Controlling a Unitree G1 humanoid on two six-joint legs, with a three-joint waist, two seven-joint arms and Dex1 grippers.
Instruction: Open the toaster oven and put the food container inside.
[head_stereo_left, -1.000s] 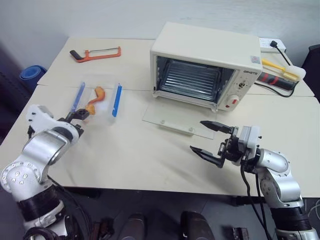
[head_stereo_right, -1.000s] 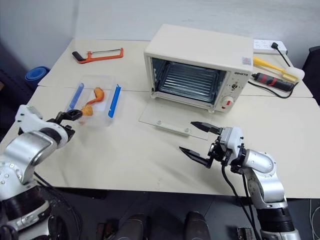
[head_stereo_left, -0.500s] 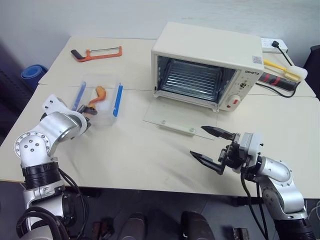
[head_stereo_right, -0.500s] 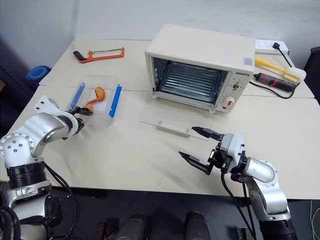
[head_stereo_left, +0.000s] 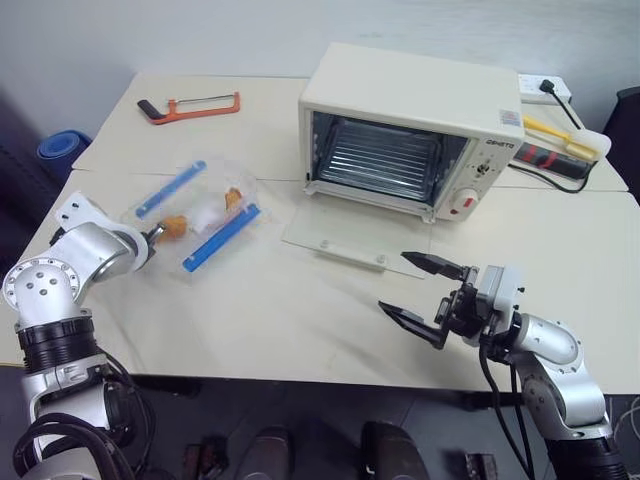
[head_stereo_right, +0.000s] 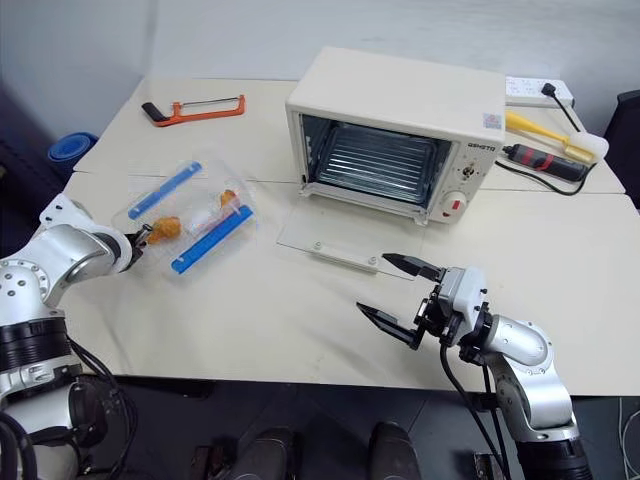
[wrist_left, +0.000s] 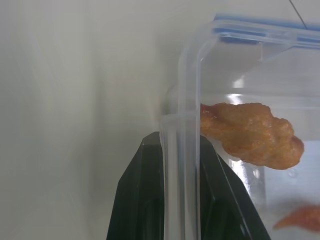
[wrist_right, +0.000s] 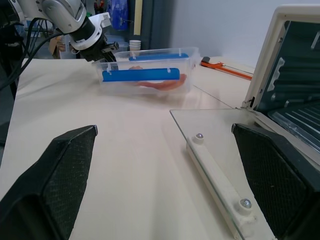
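The left hand (head_stereo_right: 138, 238) is clamped on the near-left end wall of the container (head_stereo_right: 190, 217); in the left wrist view one black finger (wrist_left: 142, 200) sits outside the clear wall and the other inside it, with the rim pinched between them and an orange food piece (wrist_left: 248, 132) just beyond. The step in hand looks like the pick-up and carry. The grip is on a thin wall near the middle of one end, so the far end will tend to sag or swing; I would lift slowly, keep the box level so the food does not slide, and check that the wall does not slip out of the fingers before moving off.

From that hand the container reaches away across the worktop (head_stereo_right: 280, 300) toward the oven (head_stereo_right: 400, 140). Its long axis, marked by the two blue clips, runs diagonally, the far end angled toward the oven's side. It rests on or just above the worktop; I cannot tell which.

Further out, the oven stands well apart with its glass door (head_stereo_right: 350, 240) lying flat and the rack bare. The carry should bring the box in over the door, not scraping it.

The right hand (head_stereo_right: 395, 295) hangs with its fingers wide apart, holding nothing, just in front of the door.
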